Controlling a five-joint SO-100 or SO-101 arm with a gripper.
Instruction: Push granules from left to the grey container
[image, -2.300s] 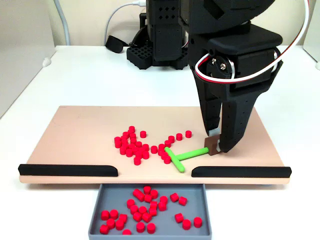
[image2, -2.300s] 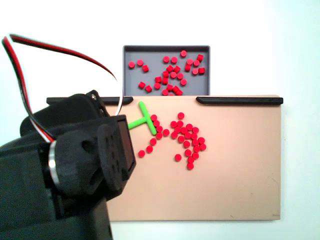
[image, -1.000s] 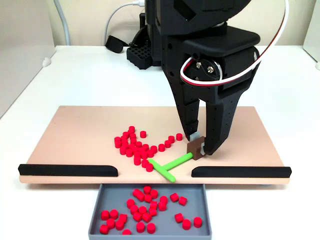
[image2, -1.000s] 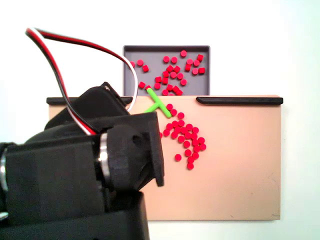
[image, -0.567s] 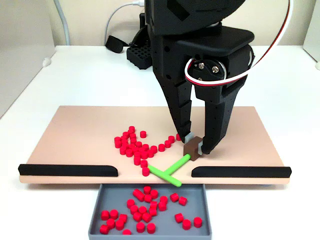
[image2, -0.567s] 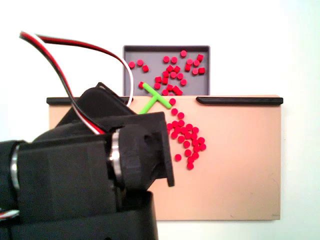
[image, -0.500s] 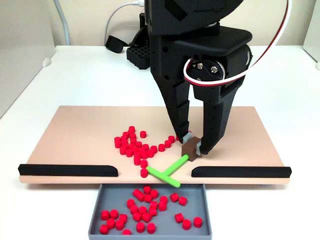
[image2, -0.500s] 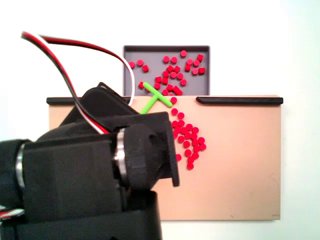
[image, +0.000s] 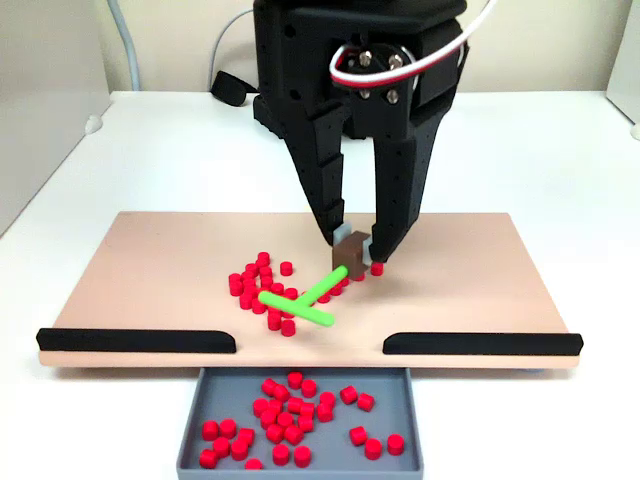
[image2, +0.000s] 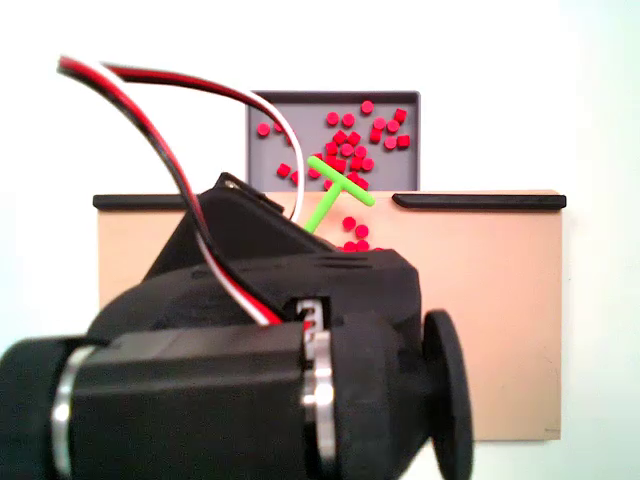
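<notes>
Your black gripper (image: 356, 252) hangs over the middle of the tan board (image: 150, 255), and its two fingers (image: 326, 205) point straight down, pinching a small brown block (image: 349, 258) that forms the handle end of the green T-shaped pusher (image: 300, 298). From that block the green stem slants down and to the left in a fixed view, and its crossbar sits over the lower right edge of the main pile of red granules (image: 262, 290). You cannot tell from these pictures whether the crossbar touches the board or rides just above it. Most of the loose granules lie on the board to the left of the fingers and a little nearer the camera; a few more sit right beside the fingertips, one just to the right of them. The grey container (image: 195, 420) sits on the white tabletop (image: 180, 160) against the board's near edge, below the gap between the two black strips (image: 135, 340), well apart from the fingers, and it holds many red granules. In a fixed view from the opposite side, the arm's black body (image2: 260, 370) covers much of the board, the pusher (image2: 338, 190) shows its crossbar at the container's (image2: 330, 99) near edge, and a few granules (image2: 356, 235) show on the board beside the arm.
</notes>
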